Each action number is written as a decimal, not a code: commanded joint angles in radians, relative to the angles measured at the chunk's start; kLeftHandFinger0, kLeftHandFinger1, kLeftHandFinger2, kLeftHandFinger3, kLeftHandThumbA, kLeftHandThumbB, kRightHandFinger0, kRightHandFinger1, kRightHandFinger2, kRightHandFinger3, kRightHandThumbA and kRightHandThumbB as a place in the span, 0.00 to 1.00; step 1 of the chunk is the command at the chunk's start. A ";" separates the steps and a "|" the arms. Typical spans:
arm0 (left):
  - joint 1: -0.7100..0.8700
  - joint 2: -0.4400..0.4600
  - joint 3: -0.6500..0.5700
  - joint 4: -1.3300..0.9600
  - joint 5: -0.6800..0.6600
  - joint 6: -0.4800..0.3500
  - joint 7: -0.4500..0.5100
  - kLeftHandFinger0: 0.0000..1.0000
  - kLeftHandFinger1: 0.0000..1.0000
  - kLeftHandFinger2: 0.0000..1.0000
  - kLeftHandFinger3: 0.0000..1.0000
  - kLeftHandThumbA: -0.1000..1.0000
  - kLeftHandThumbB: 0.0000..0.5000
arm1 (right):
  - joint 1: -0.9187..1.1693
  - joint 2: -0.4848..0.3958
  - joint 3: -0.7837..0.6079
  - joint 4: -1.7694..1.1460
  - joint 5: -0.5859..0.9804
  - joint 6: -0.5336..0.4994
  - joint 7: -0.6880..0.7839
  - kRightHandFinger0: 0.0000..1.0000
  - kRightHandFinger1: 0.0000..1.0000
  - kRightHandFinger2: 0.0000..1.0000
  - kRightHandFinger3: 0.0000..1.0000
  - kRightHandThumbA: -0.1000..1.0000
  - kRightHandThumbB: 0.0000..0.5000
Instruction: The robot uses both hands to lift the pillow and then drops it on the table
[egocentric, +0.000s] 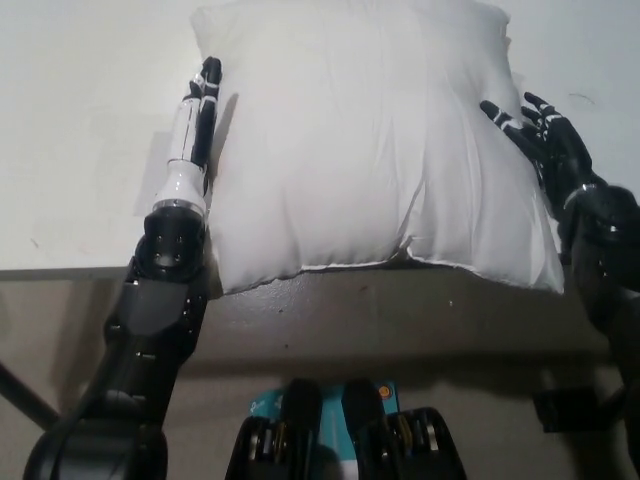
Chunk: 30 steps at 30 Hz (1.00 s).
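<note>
2 hands flank the plump white pillow (360, 140) on the desk (80, 150): left hand (195, 120) flat-fingered, right hand (535, 135) fingers spread, gripping nothing.

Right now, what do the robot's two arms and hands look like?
The left hand is white with black segments, on a white wrist cuff and a bulky black forearm with a round, bolted joint. The right hand and arm are black, with small white marks on the fingers.

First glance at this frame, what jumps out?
The big white pillow, filling the middle of the white table with its near edge hanging over the table's front. Then the left robot hand flat against its left side and the black right robot hand, fingers spread, at its right edge.
</note>
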 joint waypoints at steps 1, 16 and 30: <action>-0.017 0.003 -0.003 0.015 -0.011 -0.051 0.026 1.00 1.00 1.00 1.00 1.00 0.11 | -0.029 -0.002 -0.012 0.044 0.026 -0.089 -0.022 1.00 1.00 1.00 1.00 1.00 0.91; -0.011 -0.070 -0.019 0.136 -0.017 -0.085 0.043 1.00 1.00 1.00 1.00 1.00 0.10 | -0.005 0.077 0.021 0.146 0.018 -0.148 -0.027 1.00 1.00 1.00 1.00 1.00 0.94; -0.108 -0.189 -0.012 0.293 -0.063 -0.125 0.045 1.00 1.00 1.00 1.00 1.00 0.05 | -0.033 0.186 0.120 0.111 -0.012 -0.174 -0.029 1.00 1.00 1.00 1.00 1.00 0.94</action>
